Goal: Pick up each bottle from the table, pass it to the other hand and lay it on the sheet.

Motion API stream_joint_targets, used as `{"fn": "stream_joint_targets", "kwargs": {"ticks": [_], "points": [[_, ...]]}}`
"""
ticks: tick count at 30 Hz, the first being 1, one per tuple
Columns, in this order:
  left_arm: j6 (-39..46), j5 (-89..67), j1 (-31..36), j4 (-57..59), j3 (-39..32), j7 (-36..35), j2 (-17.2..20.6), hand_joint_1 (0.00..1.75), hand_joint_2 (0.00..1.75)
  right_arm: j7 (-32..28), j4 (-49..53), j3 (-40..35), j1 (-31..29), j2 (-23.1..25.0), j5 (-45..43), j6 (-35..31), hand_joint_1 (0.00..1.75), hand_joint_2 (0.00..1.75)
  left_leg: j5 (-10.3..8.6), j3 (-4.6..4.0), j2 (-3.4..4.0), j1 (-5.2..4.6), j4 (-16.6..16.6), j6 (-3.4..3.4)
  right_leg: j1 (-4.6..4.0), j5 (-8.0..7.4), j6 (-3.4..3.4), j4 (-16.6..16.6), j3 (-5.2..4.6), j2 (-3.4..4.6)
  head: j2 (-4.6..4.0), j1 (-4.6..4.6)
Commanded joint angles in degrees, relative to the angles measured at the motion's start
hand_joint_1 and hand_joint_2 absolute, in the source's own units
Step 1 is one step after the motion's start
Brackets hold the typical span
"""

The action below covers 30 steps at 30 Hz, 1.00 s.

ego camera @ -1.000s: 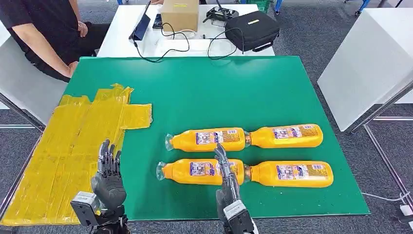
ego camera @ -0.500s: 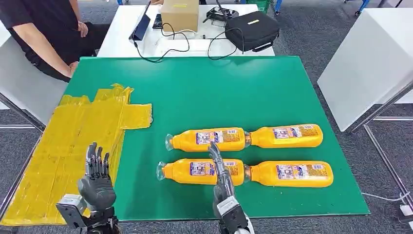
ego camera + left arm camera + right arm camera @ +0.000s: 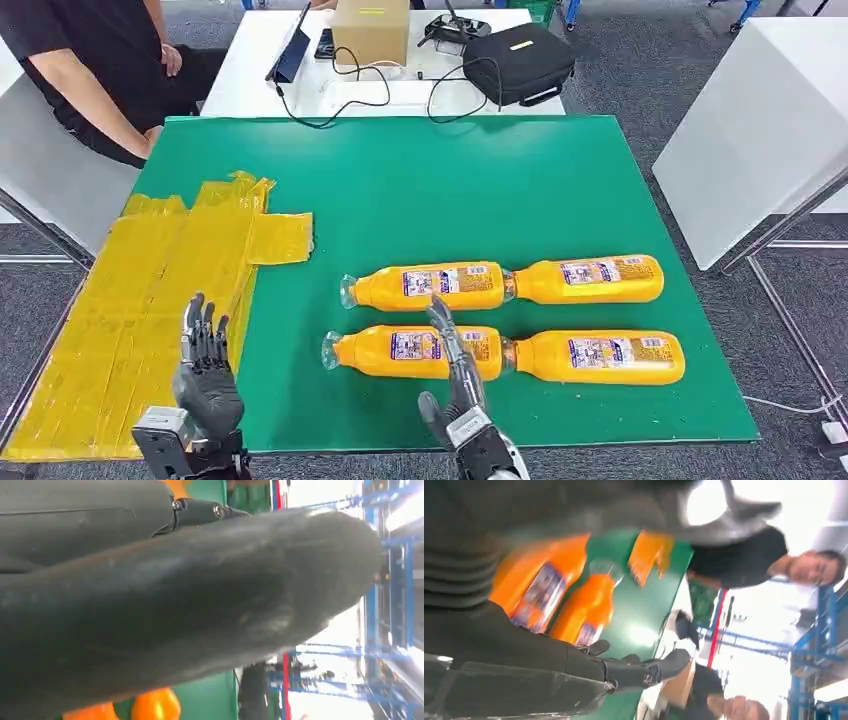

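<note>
Several orange bottles lie on their sides in two rows on the green mat (image 3: 450, 190). The near-left bottle (image 3: 395, 351) has its clear cap pointing left, and the far-left bottle (image 3: 425, 286) lies just behind it. Further right lie the far-right bottle (image 3: 592, 279) and the near-right bottle (image 3: 600, 357). My right hand (image 3: 455, 378) reaches in from the near edge, fingers straight and thumb spread, over the near-left bottle's right end; it does not touch it. My left hand (image 3: 205, 372) is spread, holding nothing, above the near edge of the yellow sheet (image 3: 150, 290). In the right wrist view two bottles (image 3: 589, 605) lie beyond my dark fingers (image 3: 639, 672).
A person in black (image 3: 90, 60) sits at the far left corner. Behind the mat stands a white table (image 3: 250, 70) with a cardboard box (image 3: 370, 30), cables and a black bag (image 3: 520, 60). Another white table (image 3: 760, 130) stands to the right.
My left hand has drifted left and nearer to the table's front edge over the sheet. My right hand shifted slightly left and its thumb has spread out. The bottles have not moved.
</note>
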<state>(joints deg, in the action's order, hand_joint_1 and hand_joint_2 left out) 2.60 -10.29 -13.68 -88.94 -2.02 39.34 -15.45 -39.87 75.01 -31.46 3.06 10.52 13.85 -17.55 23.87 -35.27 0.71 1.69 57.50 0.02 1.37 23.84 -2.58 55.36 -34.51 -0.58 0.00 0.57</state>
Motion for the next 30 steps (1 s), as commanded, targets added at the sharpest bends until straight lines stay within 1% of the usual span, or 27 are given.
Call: {"fn": "stream_joint_targets", "kwargs": {"ticks": [1, 2, 3, 4, 5, 6, 7, 8, 9, 10, 11, 12, 14, 15, 16, 18, 19, 20, 21, 22, 23, 24, 25, 26, 27, 28, 30], "points": [[0.69, -0.15, 3.08, 6.10, 6.88, 0.66, 1.13, 0.00, 0.00, -0.13, 5.08, 5.95, 3.96, -3.41, 2.85, -1.05, 0.00, 1.75, 0.03, 0.17, -0.15, -0.06, -0.07, 0.09, 0.04, 0.07, 0.08, -0.05, 0.21, -0.10, 0.00, 0.00], [0.69, -0.15, 3.08, 6.10, 6.88, 0.66, 1.13, 0.00, 0.00, -0.13, 5.08, 5.95, 3.96, -3.41, 2.85, -1.05, 0.00, 1.75, 0.09, 0.33, -0.19, -0.08, -0.09, 0.12, 0.05, 0.14, 0.14, -0.05, 0.38, -0.12, 0.00, -0.02], [0.69, -0.15, 3.08, 6.10, 6.88, 0.66, 1.13, 0.00, 0.00, -0.13, 5.08, 5.95, 3.96, -3.41, 2.85, -1.05, 0.00, 1.75, 0.06, 0.22, -0.12, -0.06, -0.08, 0.09, 0.04, 0.09, 0.11, -0.05, 0.28, -0.07, 0.00, 0.00], [0.37, -0.01, 3.63, 6.86, 7.02, 0.66, 1.51, 0.00, 0.00, -0.13, 5.37, 7.56, 4.67, -2.45, 5.33, -1.36, 0.00, 1.75, 0.11, 0.35, -0.12, -0.07, -0.09, 0.12, 0.04, 0.14, 0.16, -0.05, 0.39, -0.04, 0.00, 0.00], [-0.08, 0.31, 4.25, 7.35, 7.23, 0.66, 1.57, 0.00, 0.00, -0.13, 5.92, 9.01, 5.25, -2.06, 7.10, -1.14, 0.00, 1.75, 0.03, 0.19, -0.11, -0.07, -0.09, 0.07, 0.05, 0.07, 0.10, -0.03, 0.22, -0.07, 0.00, 0.00], [-0.37, 0.44, 4.62, 7.73, 7.31, 0.66, 1.56, 0.00, 0.00, -0.13, 6.39, 9.53, 5.53, -2.06, 8.00, -1.34, 0.00, 1.75, 0.06, 0.28, -0.20, -0.05, -0.09, 0.08, 0.02, 0.13, 0.15, -0.03, 0.34, -0.14, 0.00, -0.02], [-0.58, 0.46, 5.57, 8.54, 7.46, 0.66, 1.62, 0.00, 0.00, 0.54, 7.90, 10.75, 6.24, -1.92, 10.65, -0.17, 0.00, 1.75, 0.01, 0.16, -0.18, -0.05, -0.08, 0.07, 0.03, 0.07, 0.09, -0.03, 0.20, -0.15, 0.00, 0.00], [-0.57, 0.60, 6.08, 8.76, 7.60, 0.66, 1.71, 0.00, 0.00, 1.74, 8.65, 11.43, 6.49, -1.96, 13.18, 1.51, 0.00, 1.75, 0.05, 0.27, -0.23, -0.05, -0.08, 0.09, 0.02, 0.13, 0.14, -0.03, 0.33, -0.17, 0.00, 0.00], [-0.70, 0.70, 6.76, 9.18, 7.72, 0.66, 1.83, 0.00, 0.00, 2.94, 9.53, 12.52, 6.95, -1.77, 16.41, 1.42, 0.00, 1.75, 0.01, 0.15, -0.17, -0.05, -0.08, 0.07, 0.03, 0.06, 0.09, -0.03, 0.19, -0.13, 0.00, 0.02], [-0.48, 0.55, 7.17, 9.35, 8.00, 0.66, 2.02, 0.00, 0.00, 3.30, 10.29, 13.50, 7.25, -1.43, 17.74, 1.80, 0.00, 1.75, 0.04, 0.24, -0.25, -0.06, -0.07, 0.10, 0.03, 0.11, 0.13, -0.02, 0.30, -0.18, 0.00, 0.00], [-0.50, 0.50, 7.46, 9.86, 8.07, 0.66, 2.08, 0.00, 0.00, 3.52, 10.72, 14.18, 7.34, -1.27, 18.27, 2.28, 0.00, 1.75, 0.00, 0.11, -0.13, -0.03, -0.05, 0.07, 0.02, 0.04, 0.08, -0.02, 0.15, -0.10, 0.00, 0.00], [-0.89, 0.71, 8.06, 10.83, 8.09, 0.66, 2.12, 0.00, 0.00, 3.78, 11.43, 15.41, 7.49, -0.92, 19.29, 2.48, 0.00, 1.75, 0.07, 0.28, -0.16, -0.05, -0.06, 0.11, 0.03, 0.11, 0.13, -0.02, 0.32, -0.09, 0.00, 0.02], [-0.55, 0.54, 9.16, 12.18, 8.53, 0.66, 2.26, 0.00, 0.00, 4.19, 12.25, 17.01, 7.80, -0.22, 21.06, 2.98, 0.00, 1.75, 0.02, 0.23, -0.23, -0.07, -0.08, 0.10, 0.05, 0.10, 0.12, -0.02, 0.29, -0.17, 0.00, 0.00], [0.44, 0.10, 9.79, 12.90, 9.22, 0.66, 2.52, 0.00, 0.00, 4.13, 12.47, 17.85, 8.01, 0.47, 21.76, 3.70, 0.00, 1.75, 0.08, 0.35, -0.25, -0.06, -0.06, 0.13, 0.03, 0.16, 0.17, -0.01, 0.42, -0.16, 0.00, 0.00], [0.24, 0.29, 10.00, 13.19, 9.35, 0.66, 2.53, 0.00, 0.00, 4.20, 12.33, 18.04, 8.04, 0.71, 22.03, 3.81, 0.00, 1.75, 0.02, 0.21, -0.16, -0.06, -0.07, 0.09, 0.04, 0.08, 0.11, -0.02, 0.26, -0.10, 0.00, 0.00], [0.65, 0.42, 9.94, 12.95, 9.72, 0.66, 2.81, 0.00, 0.00, 4.18, 11.58, 18.11, 7.99, 1.29, 22.61, 4.02, 0.00, 1.75, 0.02, 0.19, -0.12, -0.05, -0.07, 0.07, 0.02, 0.06, 0.11, -0.03, 0.24, -0.07, 0.00, 0.00], [0.66, 0.49, 9.94, 12.94, 9.72, 0.66, 2.88, 0.00, 0.00, 4.20, 11.41, 18.07, 7.93, 1.34, 22.73, 4.00, 0.00, 1.75, 0.06, 0.30, -0.15, -0.06, -0.09, 0.09, 0.03, 0.10, 0.15, -0.03, 0.34, -0.08, 0.00, 0.00], [0.66, 0.49, 9.94, 12.94, 9.72, 0.66, 2.88, 0.00, 0.00, 4.20, 11.41, 18.07, 7.93, 1.34, 22.73, 4.00, 0.00, 1.75, 0.04, 0.21, -0.07, -0.03, -0.07, 0.06, 0.01, 0.05, 0.12, -0.03, 0.24, -0.02, 0.00, 0.00], [0.66, 0.49, 9.94, 12.94, 9.72, 0.66, 2.88, 0.00, 0.00, 4.20, 11.41, 18.07, 7.93, 1.34, 22.73, 4.00, 0.00, 1.75, 0.18, 0.55, -0.13, -0.06, -0.08, 0.13, 0.02, 0.22, 0.26, 0.01, 0.55, -0.01, 0.00, 0.00], [0.66, 0.49, 9.94, 12.94, 9.72, 0.66, 2.88, 0.00, 0.00, 4.20, 11.41, 18.07, 7.93, 1.34, 22.73, 4.00, 0.00, 1.75, 0.05, 0.26, -0.07, -0.04, -0.09, 0.07, 0.02, 0.07, 0.13, -0.04, 0.28, -0.02, 0.00, 0.02], [0.59, 1.16, 9.85, 12.89, 9.40, 0.66, 3.43, 0.00, 0.00, 3.99, 10.17, 17.96, 7.48, 1.98, 24.41, 2.08, 0.00, 1.75, 0.12, 0.41, -0.11, -0.04, -0.08, 0.10, 0.01, 0.15, 0.19, -0.02, 0.42, -0.03, 0.00, 0.00], [0.62, 1.66, 9.71, 12.80, 9.22, 0.66, 3.84, 0.00, 0.00, 3.02, 9.83, 17.74, 7.40, 2.37, 25.56, 0.05, 0.00, 1.75, 0.05, 0.27, -0.08, -0.04, -0.08, 0.07, 0.02, 0.07, 0.13, -0.03, 0.29, -0.03, 0.00, 0.02], [0.56, 2.03, 9.69, 12.88, 9.02, 0.66, 4.07, 0.00, 0.00, 2.53, 9.63, 17.54, 7.31, 2.64, 25.80, -0.70, 0.00, 1.75, 0.11, 0.42, -0.05, -0.04, -0.09, 0.10, 0.01, 0.12, 0.18, -0.04, 0.41, 0.03, 0.00, 0.00], [0.45, 2.68, 9.76, 13.13, 8.60, 0.66, 4.52, 0.00, 0.00, 2.69, 8.86, 17.38, 6.79, 3.24, 25.43, -1.03, 0.00, 0.00, 0.07, 0.31, 0.04, -0.03, -0.09, 0.07, 0.00, 0.05, 0.13, -0.05, 0.28, 0.09, 0.00, 0.00], [0.66, 2.88, 9.83, 13.16, 8.23, 0.66, 4.72, 0.00, 0.00, 2.74, 8.31, 17.32, 6.19, 3.57, 24.40, -0.85, 0.00, 0.00, 0.12, 0.42, 0.02, -0.04, -0.09, 0.10, 0.01, 0.10, 0.18, -0.04, 0.39, 0.09, 0.00, 0.00], [0.53, 3.34, 10.02, 13.45, 7.62, 0.66, 4.88, 0.00, 0.00, 2.80, 7.57, 16.84, 5.18, 3.71, 24.40, -0.95, 0.00, 0.00, 0.03, 0.20, 0.05, -0.01, -0.08, 0.05, 0.00, 0.01, 0.10, -0.05, 0.19, 0.07, 0.00, 0.00], [0.51, 3.32, 9.85, 12.93, 7.11, 0.66, 5.14, 0.00, 0.00, 3.34, 6.49, 15.66, 3.59, 3.63, 24.96, -0.24, 0.00, 0.00, 0.11, 0.46, 0.08, -0.03, -0.11, 0.09, 0.00, 0.08, 0.21, -0.05, 0.41, 0.16, 0.00, 0.00]]}}
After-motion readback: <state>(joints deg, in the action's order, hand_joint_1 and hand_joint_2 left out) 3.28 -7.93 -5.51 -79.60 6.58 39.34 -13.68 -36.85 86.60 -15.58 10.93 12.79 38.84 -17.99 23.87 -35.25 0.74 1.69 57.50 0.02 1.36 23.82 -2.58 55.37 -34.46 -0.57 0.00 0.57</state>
